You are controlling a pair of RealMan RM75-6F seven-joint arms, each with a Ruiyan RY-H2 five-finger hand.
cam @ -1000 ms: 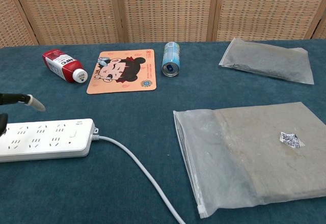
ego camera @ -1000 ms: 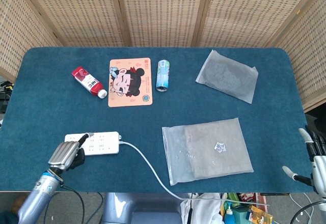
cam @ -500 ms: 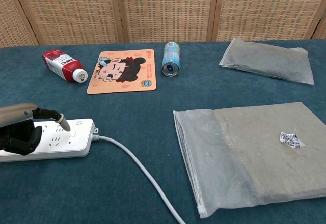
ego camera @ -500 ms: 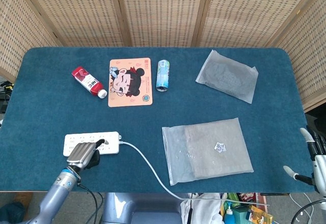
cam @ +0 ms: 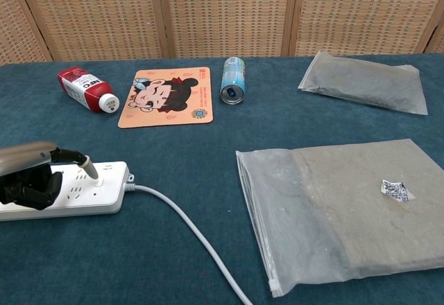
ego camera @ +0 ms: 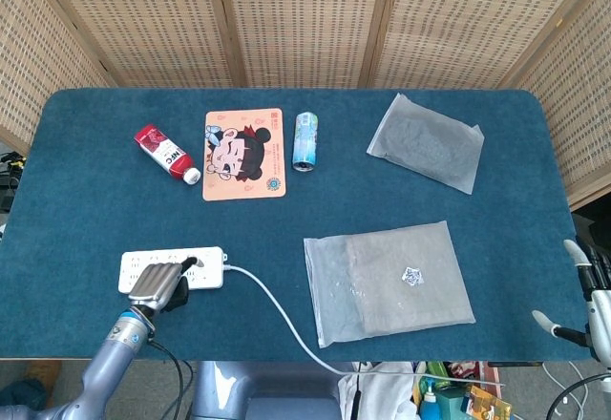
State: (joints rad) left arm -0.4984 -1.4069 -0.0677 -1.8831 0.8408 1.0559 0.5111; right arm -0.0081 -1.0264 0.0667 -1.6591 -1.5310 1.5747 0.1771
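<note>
Under left robot hand [cam: 31, 177], fingertip [cam: 91, 171] on it, others curled: power strip [cam: 76, 190].

We see the white plastic power strip [ego camera: 172, 269] lying flat near the front left edge of the blue-carpeted table [ego camera: 286, 220], its long side parallel to that edge. Its white cable [ego camera: 277, 313] leaves the right end and curves off the front edge. The left hand [ego camera: 158, 284] rests over the strip, one fingertip [cam: 89, 169] pressing down on its top face.
</note>
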